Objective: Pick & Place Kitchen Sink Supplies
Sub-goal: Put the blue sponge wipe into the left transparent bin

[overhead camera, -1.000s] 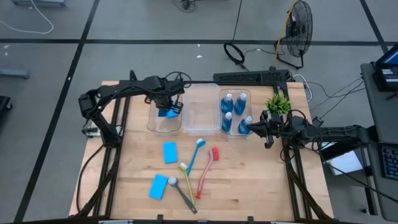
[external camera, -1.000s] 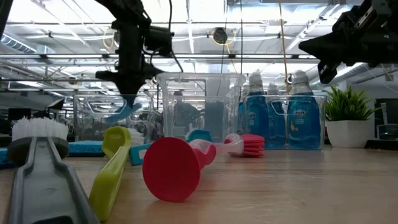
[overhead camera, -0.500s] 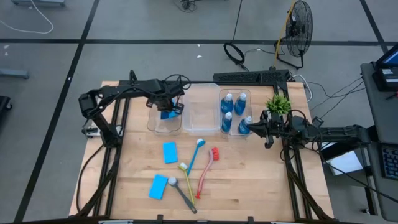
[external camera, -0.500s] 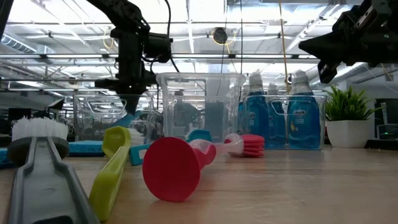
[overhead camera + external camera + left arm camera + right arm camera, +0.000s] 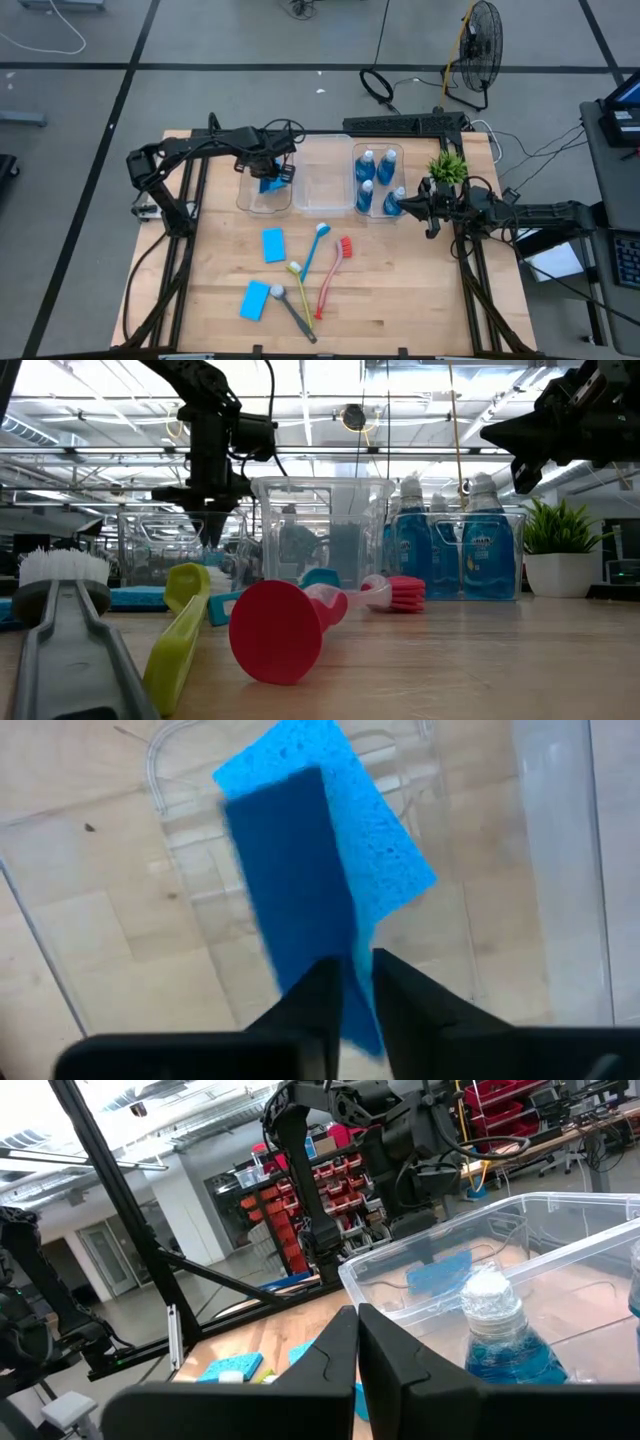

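Observation:
My left gripper (image 5: 269,177) hovers over the left clear bin (image 5: 245,195), opening to let go of a blue sponge (image 5: 290,890). A second sponge (image 5: 385,850) lies flat on that bin's floor beneath it. Two more sponges (image 5: 273,244) (image 5: 255,300) lie on the table. The blue (image 5: 318,245), red (image 5: 335,275), yellow-green (image 5: 300,285) and grey (image 5: 292,312) brushes lie beside them. Several bottles of blue liquid (image 5: 366,194) stand in the right bin (image 5: 357,150). My right gripper (image 5: 425,206) waits shut beside that bin. My left gripper has the sponge between its two fingers at one end (image 5: 357,1005). The fingers (image 5: 318,992) come from above, pointing down into the bin. The sponge hangs below them, lifted clear, its free end (image 5: 265,800) over the sponge lying in the bin.
An empty clear bin (image 5: 323,182) stands between the two others. A small green potted plant (image 5: 447,165) sits near my right gripper. A power strip (image 5: 405,122) lies along the far edge. Bare wood shows toward the near right of the table (image 5: 430,300).
My left gripper, now opening to let go of the sponge, has sunk slightly over the left bin. The sponge's hanging end, which stuck out sideways in the low view, has swung in under the gripper.

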Available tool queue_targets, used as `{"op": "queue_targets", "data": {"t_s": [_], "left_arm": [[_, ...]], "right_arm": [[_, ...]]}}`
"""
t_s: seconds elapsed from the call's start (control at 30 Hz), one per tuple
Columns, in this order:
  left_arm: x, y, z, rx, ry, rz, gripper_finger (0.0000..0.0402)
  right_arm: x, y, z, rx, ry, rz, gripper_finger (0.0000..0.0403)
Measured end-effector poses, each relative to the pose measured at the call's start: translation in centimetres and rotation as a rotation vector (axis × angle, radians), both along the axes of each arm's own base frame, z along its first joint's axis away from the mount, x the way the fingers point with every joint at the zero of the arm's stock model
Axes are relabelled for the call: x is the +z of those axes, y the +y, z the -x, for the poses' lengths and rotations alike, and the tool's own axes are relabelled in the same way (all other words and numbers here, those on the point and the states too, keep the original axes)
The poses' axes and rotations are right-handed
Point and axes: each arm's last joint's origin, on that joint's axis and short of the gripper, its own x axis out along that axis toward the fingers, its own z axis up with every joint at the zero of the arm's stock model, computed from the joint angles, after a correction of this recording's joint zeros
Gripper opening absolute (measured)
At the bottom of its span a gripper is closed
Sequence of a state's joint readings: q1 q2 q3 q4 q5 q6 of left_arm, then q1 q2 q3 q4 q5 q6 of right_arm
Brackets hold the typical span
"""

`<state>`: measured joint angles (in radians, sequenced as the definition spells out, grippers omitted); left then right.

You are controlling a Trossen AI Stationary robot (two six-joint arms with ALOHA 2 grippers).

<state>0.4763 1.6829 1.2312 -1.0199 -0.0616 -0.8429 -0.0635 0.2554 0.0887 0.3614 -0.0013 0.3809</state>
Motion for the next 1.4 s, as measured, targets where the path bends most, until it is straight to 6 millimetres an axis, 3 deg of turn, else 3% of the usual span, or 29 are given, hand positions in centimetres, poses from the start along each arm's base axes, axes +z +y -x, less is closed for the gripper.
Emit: {"op": "queue_targets", "data": {"t_s": [0.3, 0.57, 0.73, 1.0, 1.4], "left_arm": [[0.2, -0.1, 0.1, -0.028, -0.004, 0.002, 0.0169], [3.8, -1.0, 2.1, -0.028, -0.099, -0.018, 0.0223], [7.1, -2.8, 3.9, -0.025, -0.21, -0.032, 0.0219], [10.9, -7.7, 5.9, -0.048, -0.38, -0.035, 0.0192], [11.9, -14.6, 6.2, -0.072, -0.454, 0.104, 0.0165]], "right_arm": [[0.0, 0.0, 0.0, 0.0, 0.0, 0.0, 0.0], [0.0, 0.0, 0.0, 0.0, -0.004, 0.0, 0.0], [0.0, 0.0, 0.0, 0.0, -0.004, 0.0, 0.0], [0.1, 0.0, 0.0, 0.0, -0.007, 0.0, 0.0], [0.1, 0.0, 0.0, 0.0, -0.008, 0.001, 0.0]]}}
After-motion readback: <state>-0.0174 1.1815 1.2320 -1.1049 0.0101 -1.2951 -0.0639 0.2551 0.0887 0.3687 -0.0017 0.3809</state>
